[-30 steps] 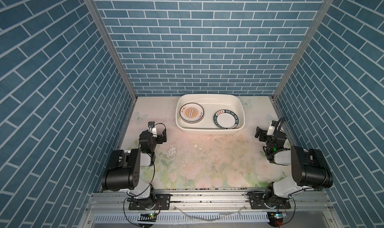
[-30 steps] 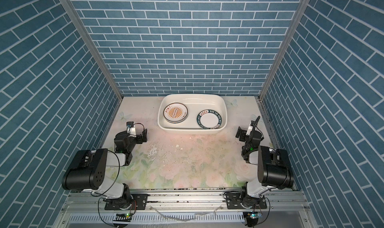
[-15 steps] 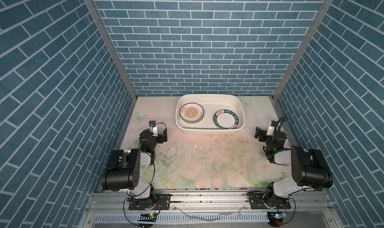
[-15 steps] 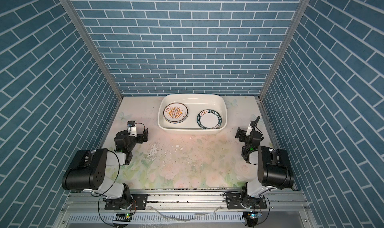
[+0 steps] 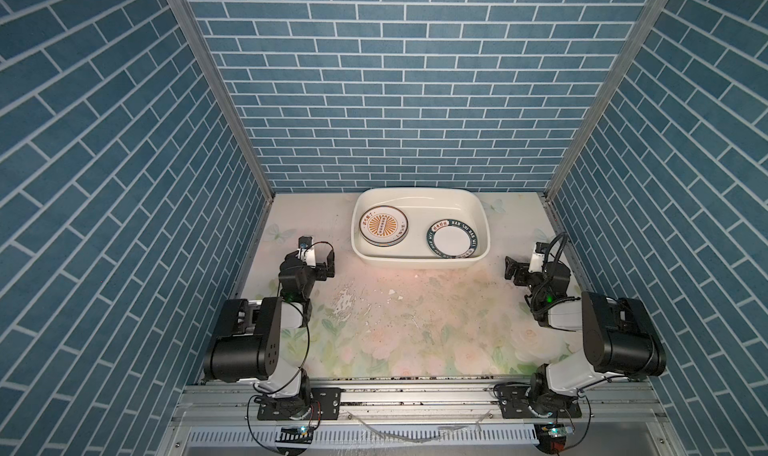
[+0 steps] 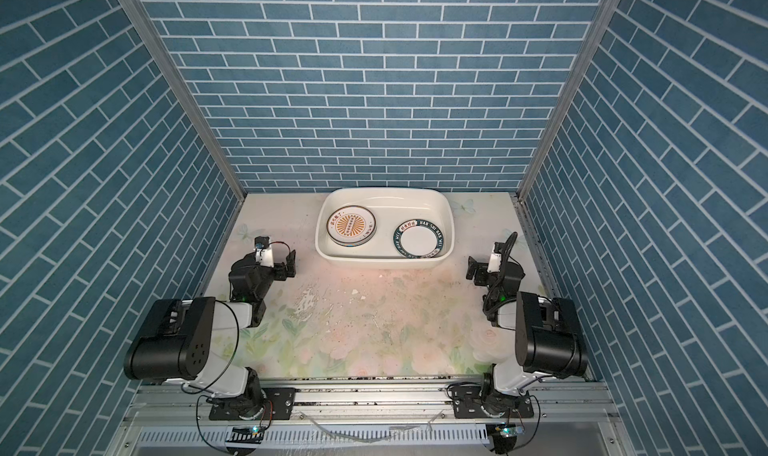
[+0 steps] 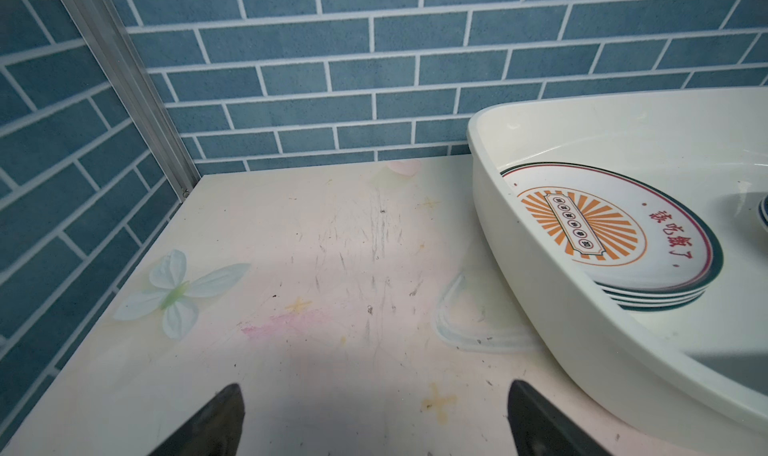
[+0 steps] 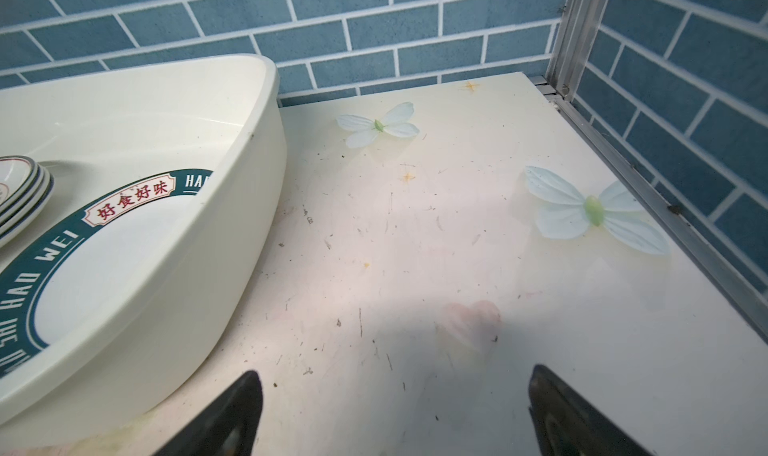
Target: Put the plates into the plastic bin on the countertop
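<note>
The plastic bin point(image 5: 417, 191) point(image 6: 386, 190) sits on the countertop point(image 5: 415, 321) against the back wall. Inside it, a stack of plates topped by an orange sunburst plate point(image 5: 383, 226) point(image 6: 351, 225) point(image 7: 602, 233) lies on the left. A teal lettered plate point(image 5: 452, 240) point(image 6: 419, 240) point(image 8: 104, 262) lies on the right. My left gripper point(image 5: 311, 259) point(image 6: 268, 262) point(image 7: 374, 391) hovers open and empty over the countertop, left of the bin. My right gripper point(image 5: 534, 266) point(image 6: 494, 269) point(image 8: 395, 375) is open and empty to the bin's right.
Blue brick walls close in the back and both sides, with aluminium posts point(image 5: 216, 79) in the corners. A metal rail point(image 5: 415, 395) carries both arm bases along the front edge. The countertop's print is worn in a patch point(image 5: 345, 304) near the middle.
</note>
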Motion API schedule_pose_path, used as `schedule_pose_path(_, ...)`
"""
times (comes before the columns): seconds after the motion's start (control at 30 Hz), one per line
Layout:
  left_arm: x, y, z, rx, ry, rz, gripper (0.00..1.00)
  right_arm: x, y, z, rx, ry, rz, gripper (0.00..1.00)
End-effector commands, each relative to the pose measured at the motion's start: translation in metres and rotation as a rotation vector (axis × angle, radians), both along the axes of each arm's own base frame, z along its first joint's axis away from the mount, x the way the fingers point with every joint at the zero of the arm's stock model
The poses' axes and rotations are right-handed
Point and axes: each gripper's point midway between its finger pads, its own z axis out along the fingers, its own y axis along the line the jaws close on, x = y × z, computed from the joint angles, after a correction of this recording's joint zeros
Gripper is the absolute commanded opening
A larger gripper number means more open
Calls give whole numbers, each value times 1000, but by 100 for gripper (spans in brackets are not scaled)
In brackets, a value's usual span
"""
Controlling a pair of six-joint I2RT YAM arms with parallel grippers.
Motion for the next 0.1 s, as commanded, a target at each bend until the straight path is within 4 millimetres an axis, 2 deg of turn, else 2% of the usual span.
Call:
schedule_pose_path(0.0, -6, 2, -14, -4, 58, 22, 100, 5, 5, 6, -46, -16, 47, 99)
schedule_pose_path(0.07, -5, 3, -14, -4, 59, 22, 100, 1, 3, 7, -46, -38, 30, 99)
